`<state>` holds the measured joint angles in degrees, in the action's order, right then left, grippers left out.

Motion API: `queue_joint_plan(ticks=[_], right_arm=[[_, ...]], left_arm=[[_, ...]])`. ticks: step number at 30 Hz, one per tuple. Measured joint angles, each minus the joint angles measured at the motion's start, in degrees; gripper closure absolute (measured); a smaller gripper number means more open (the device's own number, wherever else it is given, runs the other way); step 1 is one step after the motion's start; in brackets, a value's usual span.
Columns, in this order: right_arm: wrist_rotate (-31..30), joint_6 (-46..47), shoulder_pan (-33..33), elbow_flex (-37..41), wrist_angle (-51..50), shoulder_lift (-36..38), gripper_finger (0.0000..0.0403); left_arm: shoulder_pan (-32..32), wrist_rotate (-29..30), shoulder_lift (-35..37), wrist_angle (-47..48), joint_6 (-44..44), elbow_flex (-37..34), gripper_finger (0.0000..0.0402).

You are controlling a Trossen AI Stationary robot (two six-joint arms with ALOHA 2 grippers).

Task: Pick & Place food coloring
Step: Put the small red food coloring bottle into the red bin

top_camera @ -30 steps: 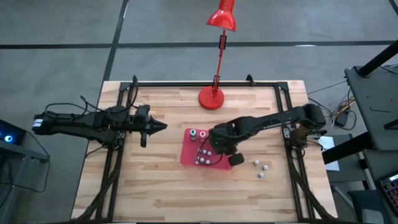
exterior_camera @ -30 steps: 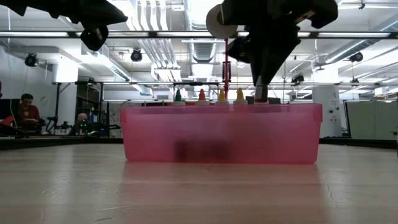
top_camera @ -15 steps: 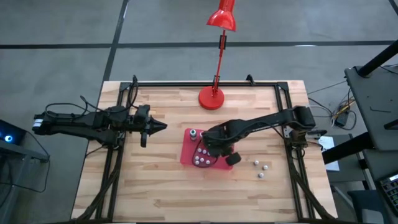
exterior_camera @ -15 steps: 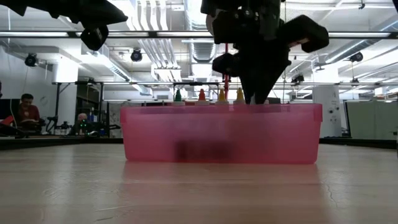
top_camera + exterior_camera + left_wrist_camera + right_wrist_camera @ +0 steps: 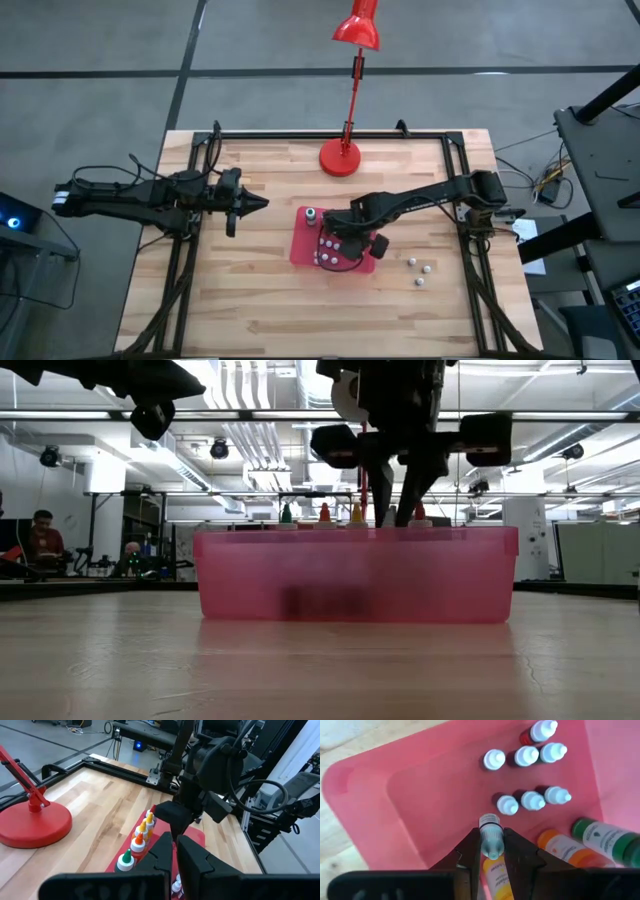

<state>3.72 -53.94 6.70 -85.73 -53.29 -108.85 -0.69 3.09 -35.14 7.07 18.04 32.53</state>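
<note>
The red tray [image 5: 305, 250] lies at the table's middle; in the low view it shows as a pink wall [image 5: 357, 573]. Inside it stand several food coloring bottles: white-capped ones [image 5: 526, 756] and a row with green [image 5: 126, 860], orange [image 5: 138, 842] and yellow [image 5: 143, 827] caps. My right gripper [image 5: 490, 851] hangs over the tray [image 5: 350, 242], pointing down, shut on one small pale-capped bottle [image 5: 490, 836]. My left gripper [image 5: 262, 203] waits shut, raised over the table's left half. My right gripper pinches the small bottle by its two sides [image 5: 489, 831] between its two fingers [image 5: 470, 851]. The fingers come from above, pointing down into the tray. The bottle stands upright, cap end toward the wrist. The tray wall hides whether its base touches the floor.
A red desk lamp stands with its base [image 5: 341, 157] at the table's far edge. Three small white-capped bottles stand on the wood right of the tray. A black frame [image 5: 300, 135] runs along the table's edges.
My right gripper has rolled about its pointing line and sunk toward the tray, shifting a little toward the table's left, still shut on the small bottle. Its fingertips now reach the tray's rim in the low view.
</note>
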Motion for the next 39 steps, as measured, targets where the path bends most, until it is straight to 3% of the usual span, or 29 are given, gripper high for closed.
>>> queue_joint_plan(ticks=[28, 39], right_arm=[[2.63, -1.13, -0.24, 2.38, 4.84, -0.15, 0.0339], [2.2, 3.21, -0.37, 2.38, 5.37, -5.04, 0.0339]], left_arm=[[0.02, 0.59, 0.0, -0.13, -0.04, 0.0, 0.0402], [0.02, 0.79, 0.02, -0.37, 0.07, 0.0, 0.0402]])
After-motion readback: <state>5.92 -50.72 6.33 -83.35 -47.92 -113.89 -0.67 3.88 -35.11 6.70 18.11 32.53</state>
